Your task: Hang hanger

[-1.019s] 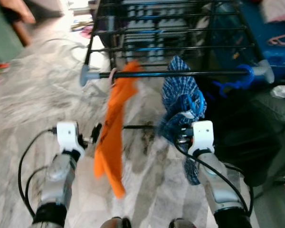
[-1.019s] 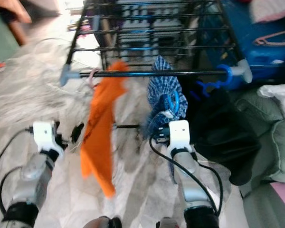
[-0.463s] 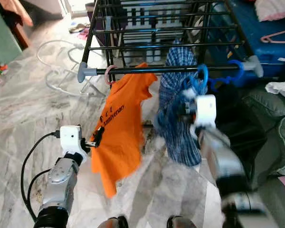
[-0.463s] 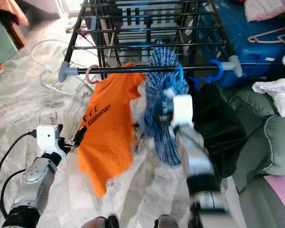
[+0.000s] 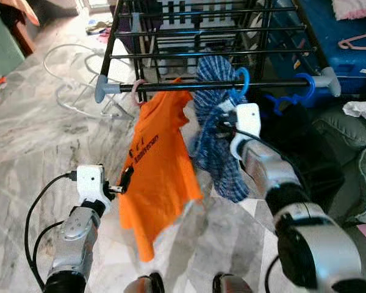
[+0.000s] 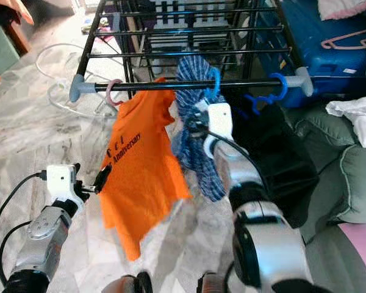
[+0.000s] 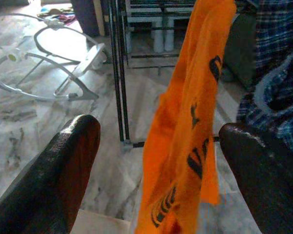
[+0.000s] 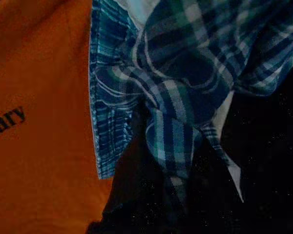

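A: Status? Where's the hanger?

B: Blue hanger (image 5: 242,81) is hooking over the front rail (image 5: 219,87) of the black drying rack (image 5: 213,36), with the blue plaid shirt (image 5: 216,146) hanging from it. I'm seeing the right gripper (image 5: 222,122) pressing into the plaid fabric just below that hook.

A: Fingers on the right?

B: Can't tell. The cloth is covering them in the head views, and the right wrist camera is giving me plaid shirt (image 8: 185,97) and orange cloth up close, very dark.

A: Left side?

B: Left gripper (image 5: 125,180) is sitting low, beside the left side of the orange T-shirt (image 5: 158,177). In the left wrist view its fingers (image 7: 63,170) are spreading wide apart, released, with the orange T-shirt (image 7: 190,122) hanging between them, apparently clear of both.

A: What's the orange one hanging on?

B: A pink hook (image 5: 138,90) on the same rail, left of the plaid shirt. Black lettering is showing on the front.

A: Anything else around?

B: Another blue hanger (image 5: 305,85) is hooking on the rail further right, over dark clothing (image 5: 299,140). A white wire frame (image 5: 79,79) is lying on the marble floor (image 5: 30,140) to the left of the rack.
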